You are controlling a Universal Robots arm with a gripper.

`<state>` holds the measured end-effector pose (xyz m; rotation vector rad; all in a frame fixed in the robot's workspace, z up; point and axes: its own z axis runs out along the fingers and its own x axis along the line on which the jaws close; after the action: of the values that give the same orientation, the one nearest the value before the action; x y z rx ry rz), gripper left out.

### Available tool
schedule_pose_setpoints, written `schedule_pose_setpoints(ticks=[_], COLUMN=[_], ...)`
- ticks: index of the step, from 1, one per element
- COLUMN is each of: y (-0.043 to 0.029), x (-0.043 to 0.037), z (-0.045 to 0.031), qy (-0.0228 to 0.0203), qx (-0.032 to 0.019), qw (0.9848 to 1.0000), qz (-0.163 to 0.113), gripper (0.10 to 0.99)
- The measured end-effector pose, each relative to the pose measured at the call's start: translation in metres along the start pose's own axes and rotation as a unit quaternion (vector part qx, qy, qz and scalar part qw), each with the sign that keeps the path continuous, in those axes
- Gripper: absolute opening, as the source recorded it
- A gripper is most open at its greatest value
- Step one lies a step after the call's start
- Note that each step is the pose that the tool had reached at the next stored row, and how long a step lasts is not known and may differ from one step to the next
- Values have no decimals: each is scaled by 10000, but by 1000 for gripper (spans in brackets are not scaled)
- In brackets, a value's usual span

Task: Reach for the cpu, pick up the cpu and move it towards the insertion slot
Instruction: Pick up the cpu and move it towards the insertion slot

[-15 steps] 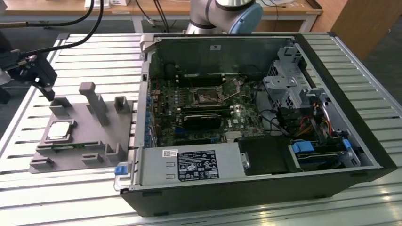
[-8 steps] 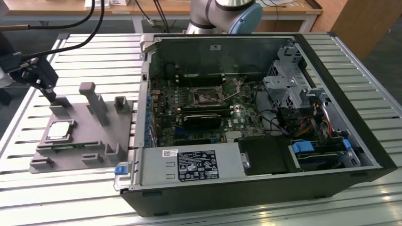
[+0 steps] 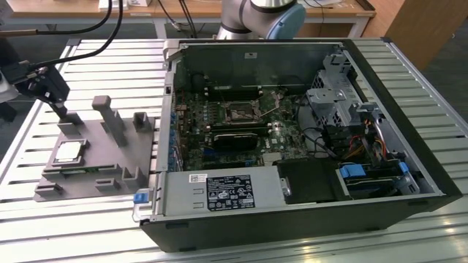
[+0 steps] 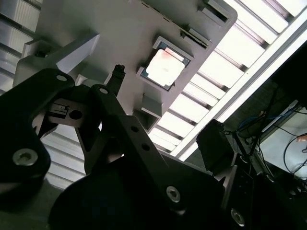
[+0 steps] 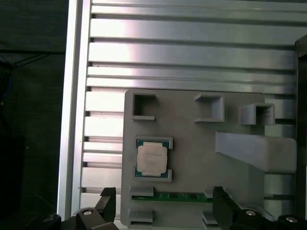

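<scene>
Your end effector point(image 5: 163, 203) is spread wide and holds nothing. In the first wrist view its two fingertips point(image 5: 108, 199) stand well apart, with a green circuit-board strip in the fixture between them. It hangs above the grey fixture plate point(image 3: 87, 178), roughly over the cpu.

The cpu point(image 3: 69, 152) lies flat in a shallow pocket of that plate, close to the plate's edge on the exterior view's left. It is apart from the end effector. The plate rests on the slatted bench point(image 3: 80, 60) beside the open computer case point(image 3: 409, 181). The insertion slot point(image 3: 240, 112) sits on the board inside that case, well apart from the cpu.

Expect the chip to be light, thin and stiff. Its smooth metal lid point(image 5: 152, 159) will likely be slippery, and its underside is probably delicate. Take it by two opposite edges of the rim, where the pocket's raised lips leave the sides open. Squeeze gently and keep it level.
</scene>
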<state>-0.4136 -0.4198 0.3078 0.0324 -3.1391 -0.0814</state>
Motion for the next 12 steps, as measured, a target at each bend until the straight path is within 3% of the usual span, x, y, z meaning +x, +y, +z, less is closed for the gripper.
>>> schedule_pose_setpoints(ticks=[12], y=[-3], x=[2], z=[76], qy=[0], qx=[1], qw=[10000], qz=[0], gripper=[878])
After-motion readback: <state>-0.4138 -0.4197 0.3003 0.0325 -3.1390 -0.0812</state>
